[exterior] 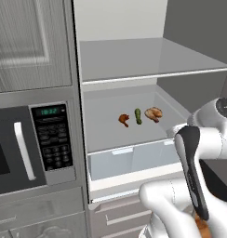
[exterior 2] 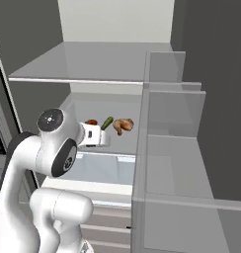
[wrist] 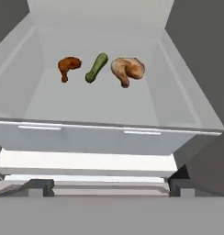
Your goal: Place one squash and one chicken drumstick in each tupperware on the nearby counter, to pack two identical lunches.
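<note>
A microwave (exterior: pixel 29 148) sits left of the open fridge; its dark control panel (exterior: pixel 52 137) carries a small green digital display (exterior: pixel 49 111) with digits showing a clock time; the keypad buttons below show no legible labels.

Matt pale plastic-looking fridge shelf (wrist: pixel 91 103) carries a smooth green zucchini (wrist: pixel 96 67) between two glossy-skinned drumsticks; beside it, a brushed-metal microwave (exterior: pixel 22 139).
</note>
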